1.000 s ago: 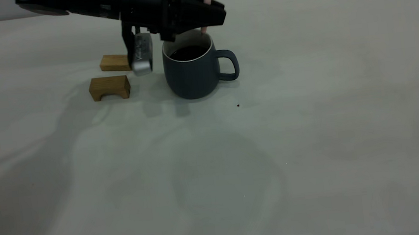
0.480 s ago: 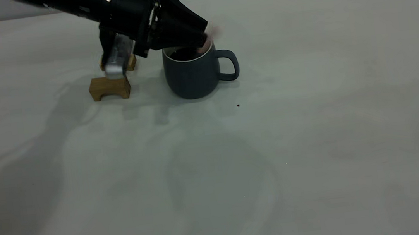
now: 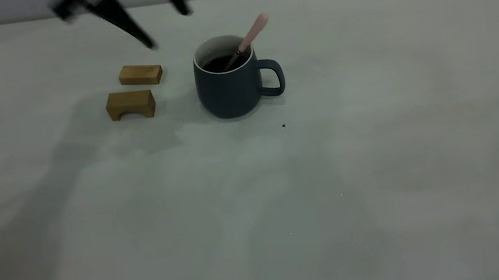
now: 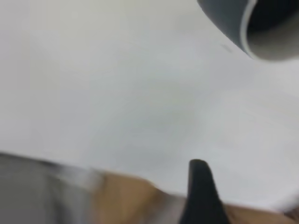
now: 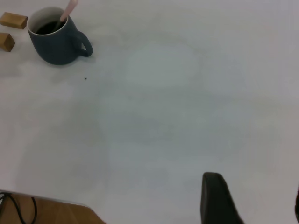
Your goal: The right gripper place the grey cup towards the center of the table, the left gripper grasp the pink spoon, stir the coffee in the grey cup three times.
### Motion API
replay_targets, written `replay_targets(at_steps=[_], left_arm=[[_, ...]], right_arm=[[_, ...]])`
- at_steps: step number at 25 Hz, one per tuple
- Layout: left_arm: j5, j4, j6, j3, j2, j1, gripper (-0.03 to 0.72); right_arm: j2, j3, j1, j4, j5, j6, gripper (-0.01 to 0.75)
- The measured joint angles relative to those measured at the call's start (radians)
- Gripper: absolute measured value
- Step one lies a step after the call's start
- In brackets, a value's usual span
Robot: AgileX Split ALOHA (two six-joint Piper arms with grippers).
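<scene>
I had the left gripper [image 3: 163, 26] up near the far left of the table [image 3: 373, 168], its fingers [image 3: 136, 31] spread wide and holding nothing. It hung above the two wooden blocks [image 3: 140, 74], well clear of the grey cup [image 3: 230, 88].

The cup stood on the table a little left of the middle, handle towards the right arm's side, with dark coffee [image 3: 223, 63] inside. The pink spoon [image 3: 251, 35] was standing in it, bowl down in the coffee, pink handle leaning on the rim over the cup's handle side and poking up above it. Nothing was touching the spoon.

The right gripper [image 5: 247, 205] sat far back from the cup. Its wrist view showed one dark finger [image 5: 215, 198] and a sliver of another at the frame edge, with a wide gap and nothing between them.

I judged the stirring step finished or nearly so, with the spoon let go in the cup. If any stirs were left, I would need to bring the left fingers down over the pink handle and close gently without tipping the cup; otherwise, park the arm.
</scene>
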Motion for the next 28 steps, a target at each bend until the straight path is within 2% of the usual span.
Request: replay_targets(at_steps=[2,8,12,15,17,22,28], left_arm=[[0.029,0.15,0.001,0.0,-0.076,-0.015,0.519],[0.086,0.431,0.033,0.0,-0.305,-0.02,0.414],[0.086,0.585,0.314,0.006,-0.448,-0.02,0.365],[0.086,0.612,0.541,0.056,-0.53,-0.02,0.336],[0.086,0.614,0.595,0.108,-0.584,-0.02,0.32],[0.086,0.645,0.629,0.301,-0.781,-0.02,0.287],[0.073,0.648,0.629,0.647,-1.198,-0.02,0.271]], right_arm=[[0.0,0.0,0.0,0.0,0.0,0.0,0.438],[0.0,0.0,0.0,0.0,0.0,0.0,0.438],[0.0,0.0,0.0,0.0,0.0,0.0,0.438],[0.0,0.0,0.0,0.0,0.0,0.0,0.438],[0.0,0.0,0.0,0.0,0.0,0.0,0.438],[0.0,0.0,0.0,0.0,0.0,0.0,0.438],[0.0,0.0,0.0,0.0,0.0,0.0,0.438]])
